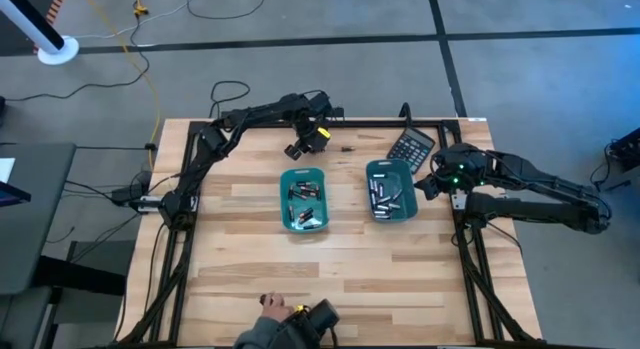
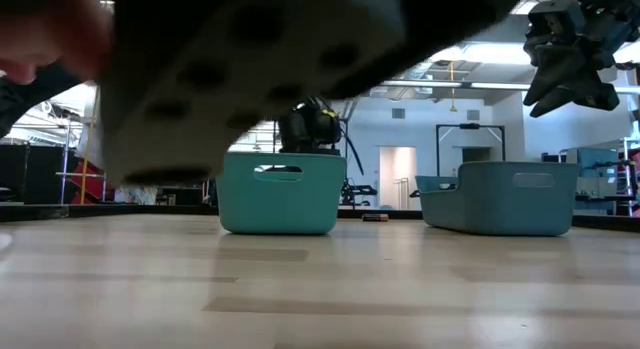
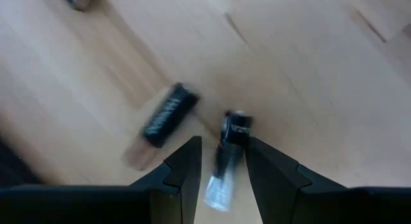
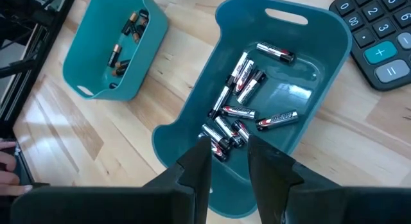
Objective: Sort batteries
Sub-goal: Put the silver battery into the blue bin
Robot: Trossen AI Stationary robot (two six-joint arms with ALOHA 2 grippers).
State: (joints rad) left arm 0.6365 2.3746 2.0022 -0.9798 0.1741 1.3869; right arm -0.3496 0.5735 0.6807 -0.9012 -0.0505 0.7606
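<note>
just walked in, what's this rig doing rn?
Sorting batteries into two teal trays. The left hand is behind the left tray, just above the table, its fingers part open around a silver-and-black battery; a dark battery lies loose beside it. The right hand hangs over the right tray, holding nothing visible; that tray holds silvery batteries, the left one darker ones. A calculator sits behind the right tray. A person's hand is at the front edge.

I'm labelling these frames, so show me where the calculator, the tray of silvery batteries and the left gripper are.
calculator (image 1: 410,146): high view, middle of its keypad.
tray of silvery batteries (image 4: 221,25): right wrist view, on its teal rim.
left gripper (image 3: 223,161): left wrist view, midway between its fingertips, where a battery sits.
</note>
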